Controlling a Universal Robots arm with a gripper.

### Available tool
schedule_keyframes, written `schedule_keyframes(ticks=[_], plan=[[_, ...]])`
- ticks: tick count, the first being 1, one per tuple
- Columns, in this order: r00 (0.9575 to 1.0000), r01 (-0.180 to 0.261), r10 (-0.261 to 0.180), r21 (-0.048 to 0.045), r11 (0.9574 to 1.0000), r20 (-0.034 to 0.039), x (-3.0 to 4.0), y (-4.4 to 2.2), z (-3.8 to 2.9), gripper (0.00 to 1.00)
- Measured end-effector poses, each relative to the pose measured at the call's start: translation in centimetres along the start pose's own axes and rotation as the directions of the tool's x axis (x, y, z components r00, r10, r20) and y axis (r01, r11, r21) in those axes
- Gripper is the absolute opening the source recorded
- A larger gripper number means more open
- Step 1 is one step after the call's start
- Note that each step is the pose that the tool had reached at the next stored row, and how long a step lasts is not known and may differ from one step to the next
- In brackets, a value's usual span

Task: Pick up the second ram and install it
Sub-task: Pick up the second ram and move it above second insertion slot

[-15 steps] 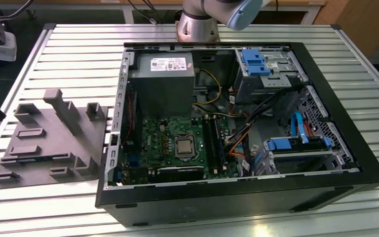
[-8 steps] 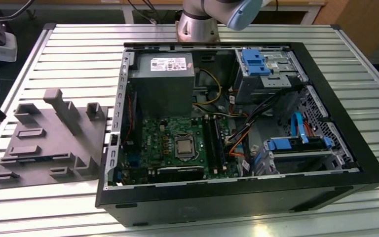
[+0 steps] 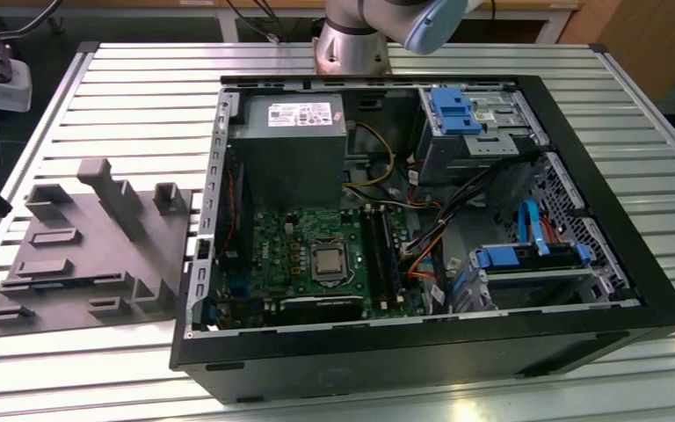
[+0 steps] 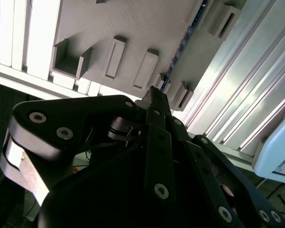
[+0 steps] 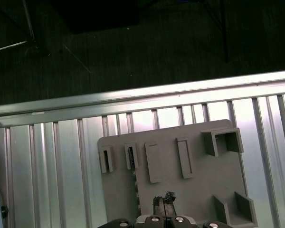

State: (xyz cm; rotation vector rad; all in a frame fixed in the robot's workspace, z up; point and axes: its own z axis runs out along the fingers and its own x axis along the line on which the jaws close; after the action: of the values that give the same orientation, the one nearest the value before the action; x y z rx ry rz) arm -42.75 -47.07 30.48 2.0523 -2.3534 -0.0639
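In the first wrist view my gripper [image 5: 163, 205] hangs high over the grey fixture plate [image 5: 180, 190], its fingertips close together with nothing visible between them. The second ram [image 5: 135, 187] is a thin dark strip standing on edge along one side of the plate, a little to the side of the fingertips and apart from them. The second wrist view looks past the black gripper [image 4: 154, 95] linkages at the same plate [image 4: 133, 28], where the ram [image 4: 180, 47] appears as a slim bluish-dark line. In the exterior view the plate [image 3: 80, 255] lies left of the open computer case [image 3: 431, 229].
Inside the case, the green motherboard [image 3: 314, 255] has long black memory slots [image 3: 381, 251] beside the processor. A power supply [image 3: 296, 132], blue drive brackets [image 3: 455, 110] and loose cables [image 3: 431, 251] crowd the case. The slatted aluminium table [image 3: 138, 88] ends near the plate.
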Motion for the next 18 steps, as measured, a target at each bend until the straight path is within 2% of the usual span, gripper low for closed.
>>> schedule_keyframes(ticks=[18], plan=[[1.0,0.0,0.0,0.0,1.0,-0.0001,0.01,-0.02,0.46,0.11]])
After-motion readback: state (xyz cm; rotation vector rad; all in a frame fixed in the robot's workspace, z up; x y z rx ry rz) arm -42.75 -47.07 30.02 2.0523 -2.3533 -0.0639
